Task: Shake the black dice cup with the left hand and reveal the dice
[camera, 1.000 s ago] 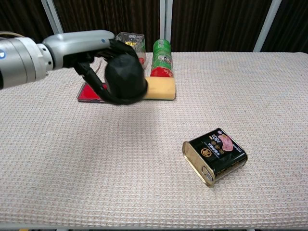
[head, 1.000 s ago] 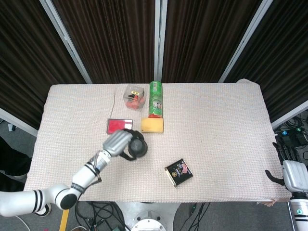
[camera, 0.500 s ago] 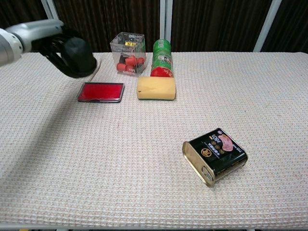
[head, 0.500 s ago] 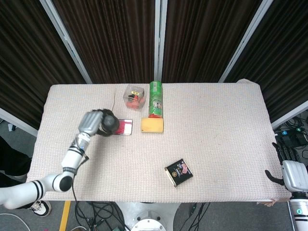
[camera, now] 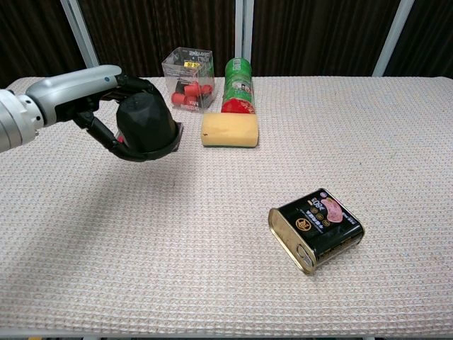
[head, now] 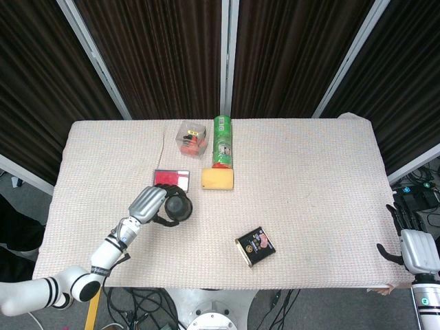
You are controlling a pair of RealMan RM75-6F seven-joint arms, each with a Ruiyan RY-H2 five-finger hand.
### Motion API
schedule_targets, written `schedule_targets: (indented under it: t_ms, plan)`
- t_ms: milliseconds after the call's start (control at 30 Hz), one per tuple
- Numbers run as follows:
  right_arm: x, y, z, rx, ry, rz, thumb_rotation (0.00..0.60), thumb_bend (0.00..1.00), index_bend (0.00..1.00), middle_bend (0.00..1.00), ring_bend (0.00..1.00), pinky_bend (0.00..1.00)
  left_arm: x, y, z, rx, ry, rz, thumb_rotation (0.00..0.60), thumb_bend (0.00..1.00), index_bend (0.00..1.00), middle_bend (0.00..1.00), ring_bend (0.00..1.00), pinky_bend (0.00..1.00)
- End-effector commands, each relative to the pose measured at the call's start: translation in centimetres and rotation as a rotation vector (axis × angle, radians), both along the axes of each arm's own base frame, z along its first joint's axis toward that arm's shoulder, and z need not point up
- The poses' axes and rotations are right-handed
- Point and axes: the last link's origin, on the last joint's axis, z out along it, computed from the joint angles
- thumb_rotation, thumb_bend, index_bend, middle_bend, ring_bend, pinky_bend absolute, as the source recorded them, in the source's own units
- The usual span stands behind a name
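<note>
Left hand (camera: 106,106) wraps fingers round black dice cup (camera: 145,129), cup held mouth down above table (camera: 212,234), just in front of red flat case (head: 172,177). Looks mid-shake. Next: set cup down, lift clear to show dice; none visible yet. Right hand (head: 412,249) idle at table's edge, fingers spread, holding nothing.

- desk (camera: 396,142): woven cloth cover, waffle texture, matt, pale beige
- dice cup (camera: 145,126): black, faceted, dull sheen
- left hand (camera: 106,106): silver-grey shell, smooth; dark fingers
- tin (camera: 316,229), 5 o'clock of the cup: glossy black metal, printed label
- box (camera: 188,69), 12 o'clock: clear hard plastic
- yellow block (camera: 229,130): matt, spongy-looking
</note>
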Motion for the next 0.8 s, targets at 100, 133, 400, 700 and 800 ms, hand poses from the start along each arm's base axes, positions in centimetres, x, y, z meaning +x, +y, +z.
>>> schedule_targets:
  t_ms: [100,133,400,700,800]
  plan:
    - [0.0,0.1,-0.1,0.004,0.001,-0.002,0.600,0.17,0.00,0.00,0.00,0.00,-1.7,-0.9,-1.1,-0.030,0.015,0.026,0.600,0.23,0.50,0.52,0.31,0.29]
    - [0.0,0.1,-0.1,0.005,0.002,-0.003,0.600,0.17,0.00,0.00,0.00,0.00,-1.9,-1.1,-1.2,-0.036,0.020,0.028,0.600,0.23,0.50,0.52,0.31,0.29]
    - [0.0,0.0,-0.1,0.001,-0.003,0.001,0.600,0.17,0.00,0.00,0.00,0.00,-2.9,-1.4,-2.0,-0.014,0.020,0.045,0.600,0.23,0.50,0.52,0.31,0.29]
    - [1.2,0.4,0.8,-0.040,0.024,0.056,0.600,0.17,0.00,0.00,0.00,0.00,-3.8,-0.6,-3.6,0.026,0.037,0.058,0.600,0.23,0.50,0.52,0.31,0.29]
    - [1.6,0.5,0.9,-0.050,0.035,0.068,0.600,0.17,0.00,0.00,0.00,0.00,-4.2,-0.4,-3.9,0.032,0.037,0.074,0.600,0.23,0.50,0.52,0.31,0.29]
